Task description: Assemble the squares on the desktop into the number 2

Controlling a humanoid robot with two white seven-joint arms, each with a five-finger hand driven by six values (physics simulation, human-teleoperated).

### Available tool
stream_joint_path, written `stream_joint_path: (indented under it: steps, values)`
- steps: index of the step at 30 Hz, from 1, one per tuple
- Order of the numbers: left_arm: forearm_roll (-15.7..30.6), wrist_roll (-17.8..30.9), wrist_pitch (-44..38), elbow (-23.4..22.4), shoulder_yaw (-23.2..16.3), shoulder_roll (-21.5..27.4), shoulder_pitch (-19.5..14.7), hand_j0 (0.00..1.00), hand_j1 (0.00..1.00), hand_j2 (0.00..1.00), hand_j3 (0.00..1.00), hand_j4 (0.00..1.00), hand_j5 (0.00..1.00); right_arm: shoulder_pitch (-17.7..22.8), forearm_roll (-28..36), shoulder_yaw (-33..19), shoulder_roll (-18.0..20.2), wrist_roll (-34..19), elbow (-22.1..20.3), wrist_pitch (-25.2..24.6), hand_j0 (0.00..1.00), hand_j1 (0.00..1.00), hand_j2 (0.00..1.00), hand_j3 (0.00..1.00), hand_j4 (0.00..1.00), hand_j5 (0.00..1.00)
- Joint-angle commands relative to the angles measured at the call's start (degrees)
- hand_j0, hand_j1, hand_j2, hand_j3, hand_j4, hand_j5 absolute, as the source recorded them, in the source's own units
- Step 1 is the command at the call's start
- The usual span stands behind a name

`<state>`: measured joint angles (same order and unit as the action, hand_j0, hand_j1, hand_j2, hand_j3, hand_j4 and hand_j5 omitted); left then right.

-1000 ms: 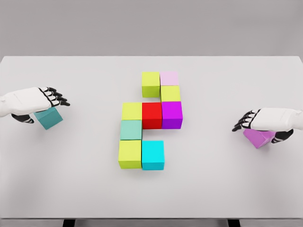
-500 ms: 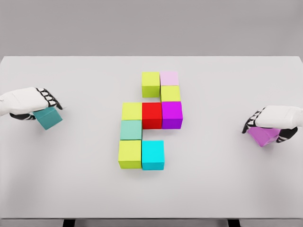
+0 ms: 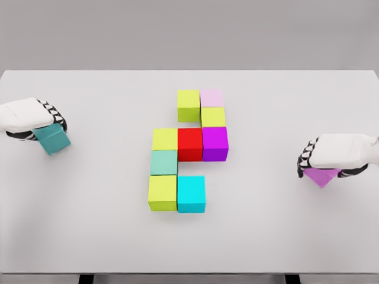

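White desktop [image 3: 89,231] carries nine unmarked squares touching at its middle: four yellow-green [image 3: 188,105], one pink, red, magenta, mint, cyan [image 3: 191,193]. At far left, the left hand [image 3: 32,117] grips a teal cube [image 3: 53,139]; right hand [image 3: 331,154] curls over a purple cube [image 3: 322,176].

White tabletop [image 3: 95,231] spans frame; plain grey wall [image 3: 189,32] behind; 2 dark supports at bottom edge.

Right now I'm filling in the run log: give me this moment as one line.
left hand: shut on teal cube | right hand: shut on purple cube | centre: nine-cube figure on table
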<state>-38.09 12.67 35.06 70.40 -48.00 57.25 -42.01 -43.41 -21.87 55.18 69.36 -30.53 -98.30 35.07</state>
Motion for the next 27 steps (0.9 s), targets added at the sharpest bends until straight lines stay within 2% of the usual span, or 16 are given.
stream_joint_path:
  steps: [1,3,9,15,21,22,23,24,27]
  values:
    - [0.3,-0.01,-0.06,-1.05,0.18,-0.73,0.0,0.62,0.62,0.62,0.62,0.62,0.62,0.0,0.25,-0.16,0.07,-0.49,-2.86,-0.07,0.64,0.64,0.64,0.64,0.64,0.64]
    - [0.3,-0.01,-0.06,-2.81,0.1,-2.4,-1.14,0.62,0.62,0.62,0.62,0.62,0.62,0.0,0.68,-0.07,-0.8,-0.41,-2.95,-0.07,0.64,0.64,0.64,0.64,0.64,0.64]
    - [-0.23,0.16,-0.06,-7.73,-0.17,-7.5,-4.57,0.62,0.62,0.62,0.62,0.62,0.62,-0.27,1.12,0.19,-8.36,-0.4,-2.95,-0.07,0.64,0.64,0.64,0.64,0.64,0.64]
    - [-0.23,0.08,-0.06,-7.99,-0.34,-8.2,-5.36,0.62,0.62,0.62,0.62,0.62,0.62,-0.27,2.18,0.89,-12.67,-0.4,-2.95,-0.07,0.64,0.64,0.64,0.64,0.64,0.64]
    - [-0.05,0.07,-0.06,-8.17,-0.26,-9.43,-8.26,0.62,0.62,0.62,0.62,0.62,0.62,-0.27,2.62,3.0,-14.25,-0.67,-2.95,-0.07,0.67,0.67,0.67,0.67,0.67,0.67]
    - [-0.05,0.07,-0.06,-8.78,-0.26,-10.22,-8.79,0.62,0.62,0.62,0.62,0.62,0.62,-0.27,2.62,3.09,-14.34,-0.58,-2.95,-0.07,0.71,0.71,0.71,0.71,0.71,0.71]
    - [-0.05,0.07,-0.06,-9.49,-0.26,-11.19,-9.49,0.62,0.62,0.62,0.62,0.62,0.62,-0.27,2.53,3.09,-14.17,-0.58,-2.95,-0.07,0.88,0.88,0.88,0.88,0.88,0.88]
    - [-0.14,0.16,-0.06,-10.54,-0.26,-12.16,-10.02,0.62,0.62,0.62,0.62,0.62,0.62,-0.27,2.62,2.92,-13.9,-0.4,-2.95,-0.07,1.0,1.0,1.0,1.0,1.0,1.0]
    - [-0.05,1.65,-0.06,-14.32,-0.08,-16.29,-12.74,0.63,0.63,0.63,0.63,0.63,0.63,-0.27,2.62,2.65,-13.64,-0.4,-2.95,-0.07,1.0,1.0,1.0,1.0,1.0,1.0]
